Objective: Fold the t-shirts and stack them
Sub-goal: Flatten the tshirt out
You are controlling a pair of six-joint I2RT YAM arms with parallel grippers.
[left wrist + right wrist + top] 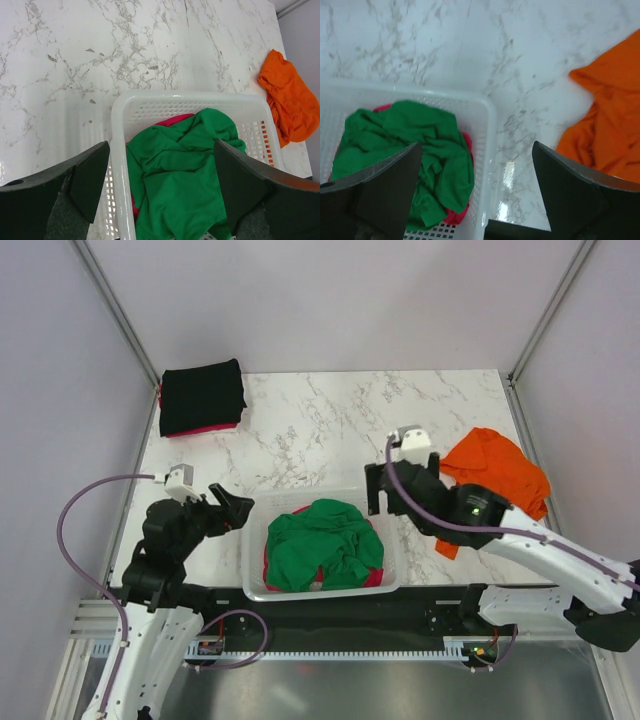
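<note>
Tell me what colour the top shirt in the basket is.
The top shirt is green; clearest in the left wrist view.

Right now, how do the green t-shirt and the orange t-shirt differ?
The green t-shirt lies inside the white basket, the orange t-shirt on the marble table right of it. The green one rests on a pink-red shirt; the orange one lies alone. Both are crumpled and unfolded.
</note>
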